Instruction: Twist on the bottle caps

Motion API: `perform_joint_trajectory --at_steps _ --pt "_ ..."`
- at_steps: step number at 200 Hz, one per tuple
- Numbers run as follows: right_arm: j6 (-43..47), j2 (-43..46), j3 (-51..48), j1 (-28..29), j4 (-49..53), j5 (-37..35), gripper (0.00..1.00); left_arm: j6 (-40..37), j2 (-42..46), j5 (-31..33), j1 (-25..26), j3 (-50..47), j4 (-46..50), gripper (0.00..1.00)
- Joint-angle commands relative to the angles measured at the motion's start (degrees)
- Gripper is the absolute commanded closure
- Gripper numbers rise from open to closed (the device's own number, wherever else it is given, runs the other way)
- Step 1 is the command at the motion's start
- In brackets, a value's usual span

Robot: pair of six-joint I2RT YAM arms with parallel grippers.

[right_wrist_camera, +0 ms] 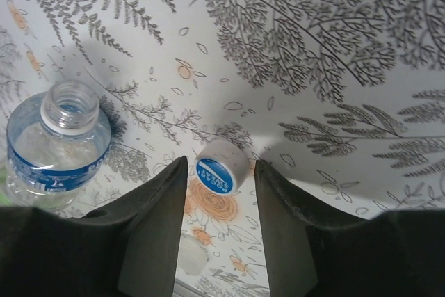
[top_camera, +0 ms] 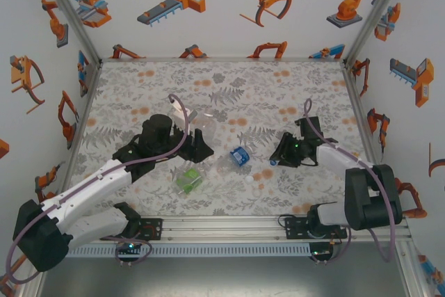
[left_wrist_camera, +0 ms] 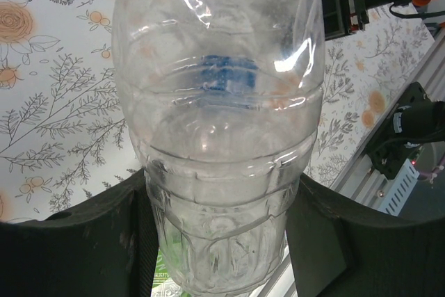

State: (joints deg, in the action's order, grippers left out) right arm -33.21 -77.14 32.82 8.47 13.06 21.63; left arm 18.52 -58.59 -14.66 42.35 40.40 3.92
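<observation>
robot lab cell, aluminium-framed walls (top_camera: 222, 33)

- Top view: bright, even, diffuse light. White walls (top_camera: 229, 33) near blown out, table (top_camera: 229, 88) print crisp.
- Shadows there are soft and short, no hard edges.
- Left wrist: clear bottle (left_wrist_camera: 219, 123) very close and slightly soft. White glare streaks on its shoulder, and the background warps through the plastic.
- Left fingers (left_wrist_camera: 69, 241) underexposed, little detail.
- Right wrist: sharp centre, fern print bends toward the edges. Soft grey shadow band beside the cap (right_wrist_camera: 219, 168).
- Right fingers (right_wrist_camera: 153, 234) dark and slightly blurred.
</observation>
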Motion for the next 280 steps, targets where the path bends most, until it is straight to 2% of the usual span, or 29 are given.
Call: perform_joint_trajectory --at_steps 1,39,72,95,138,166,196,280 --pt "0.3 0.8 -1.3 -0.2 4.9 -5.9 0.56 0.9 0.1 0.4 0.1 2.7 -0.2 0.90" --pt "2.6 2.3 0.8 0.6 8.9 -10.2 0.56 1.1 -1.3 0.2 0.1 3.0 -0.7 0.90" --pt "4.9 4.2 4.5 4.8 14.8 -17.9 0.43 1.0 -1.5 0.7 0.1 2.8 -0.7 0.90" --pt "5.5 4.5 6.7 8.6 16.7 -21.8 0.41 0.9 -1.3 1.0 0.1 2.4 -0.7 0.90" --pt "5.8 1.9 10.7 13.8 17.7 -26.3 0.44 0.5 -0.1 1.0 0.2 1.0 -0.7 0.90" --pt "5.6 -3.0 13.9 15.8 19.0 -25.9 0.52 0.6 1.7 2.0 0.1 -0.7 -1.2 0.90" --pt "5.1 -5.7 15.6 18.3 18.6 -26.1 0.54 0.6 3.1 2.3 0.2 -1.9 -1.5 0.90" --pt "3.9 -7.9 15.5 20.9 17.0 -28.4 0.57 0.6 4.1 2.4 0.1 -2.6 -1.4 0.89"
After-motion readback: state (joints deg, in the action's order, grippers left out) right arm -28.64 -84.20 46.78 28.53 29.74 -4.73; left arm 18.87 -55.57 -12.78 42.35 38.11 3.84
